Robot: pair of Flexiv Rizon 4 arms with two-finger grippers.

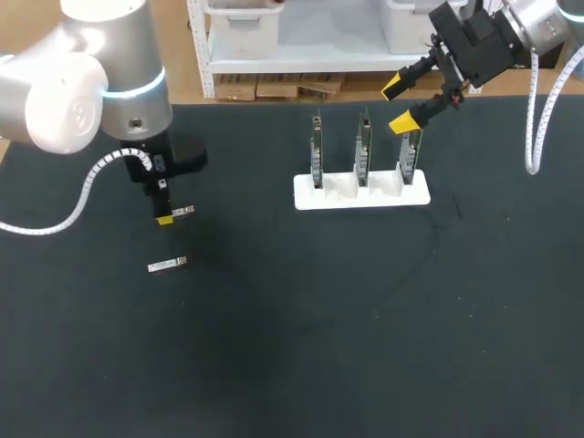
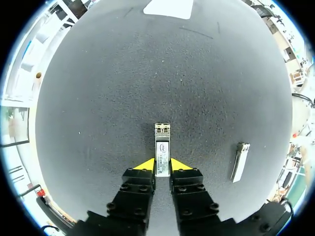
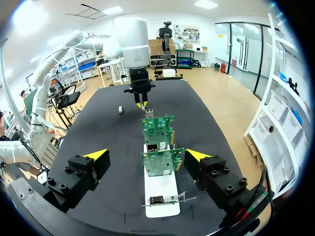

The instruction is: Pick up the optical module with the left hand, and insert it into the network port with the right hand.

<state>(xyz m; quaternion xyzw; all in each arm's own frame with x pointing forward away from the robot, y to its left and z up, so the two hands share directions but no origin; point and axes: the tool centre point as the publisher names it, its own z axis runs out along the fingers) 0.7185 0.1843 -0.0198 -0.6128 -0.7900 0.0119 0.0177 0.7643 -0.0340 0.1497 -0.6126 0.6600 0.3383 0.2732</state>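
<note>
Mid pick-up: my left jaws clamp the optical module (image 2: 162,147), seemingly just off the desk (image 1: 365,347); next it must pass to my right jaws, standing apart over the upright cards (image 1: 362,151).

Black surface (image 1: 274,365) carries a white rack (image 1: 415,193) with three green circuit boards (image 1: 363,151) upright in its slots. A loose silver module (image 1: 167,265) lies flat, well apart from the rack.
</note>
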